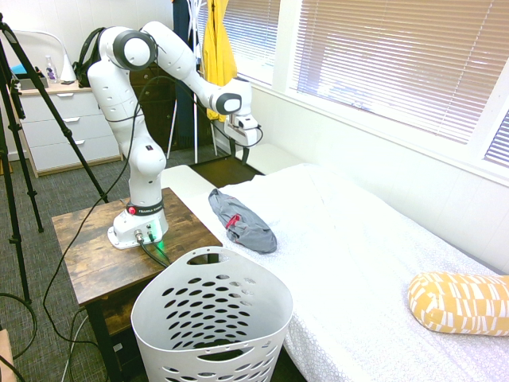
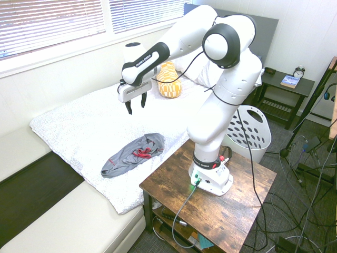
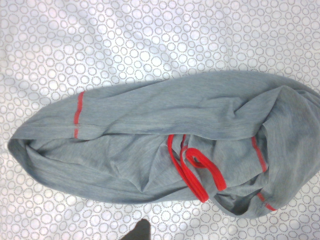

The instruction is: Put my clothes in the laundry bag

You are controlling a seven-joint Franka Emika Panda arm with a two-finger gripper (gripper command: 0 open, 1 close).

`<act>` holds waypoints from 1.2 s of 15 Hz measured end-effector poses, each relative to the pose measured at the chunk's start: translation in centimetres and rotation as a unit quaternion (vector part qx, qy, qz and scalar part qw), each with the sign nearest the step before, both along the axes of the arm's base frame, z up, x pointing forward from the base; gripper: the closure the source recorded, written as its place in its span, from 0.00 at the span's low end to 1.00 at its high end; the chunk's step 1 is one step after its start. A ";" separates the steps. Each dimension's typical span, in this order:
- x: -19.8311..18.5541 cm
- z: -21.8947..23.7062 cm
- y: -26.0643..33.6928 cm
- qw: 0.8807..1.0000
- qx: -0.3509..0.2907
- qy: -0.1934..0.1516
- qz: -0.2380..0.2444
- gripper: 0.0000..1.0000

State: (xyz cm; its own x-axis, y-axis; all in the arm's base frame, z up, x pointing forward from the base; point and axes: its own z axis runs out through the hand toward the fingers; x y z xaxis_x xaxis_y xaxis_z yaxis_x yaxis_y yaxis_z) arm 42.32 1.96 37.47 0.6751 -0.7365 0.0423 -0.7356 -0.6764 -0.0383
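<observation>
Nothing is done yet: the clothes point(image 2: 132, 155) lie crumpled on the bed point(image 2: 84, 129), the gripper point(image 2: 136, 107) hangs above with jaws apart, and the basket point(image 1: 211, 318) waits.

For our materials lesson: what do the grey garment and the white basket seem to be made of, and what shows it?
Grey garment: soft knit fabric, likely jersey, matte; it crumples into folds, with stitched red trim.
White basket: apparently moulded plastic, smooth with slight sheen; its rigid wall has regular oval holes and a curved rim.
</observation>
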 end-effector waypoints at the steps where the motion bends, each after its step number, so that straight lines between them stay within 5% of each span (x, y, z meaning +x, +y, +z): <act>1: 0.0 0.0 0.0 1.000 0.001 0.000 0.001 0.00; 8: 4.2 -2.9 2.4 1.000 0.004 0.006 0.030 0.00; 18: 5.9 -21.0 13.2 0.990 0.001 0.076 0.117 0.00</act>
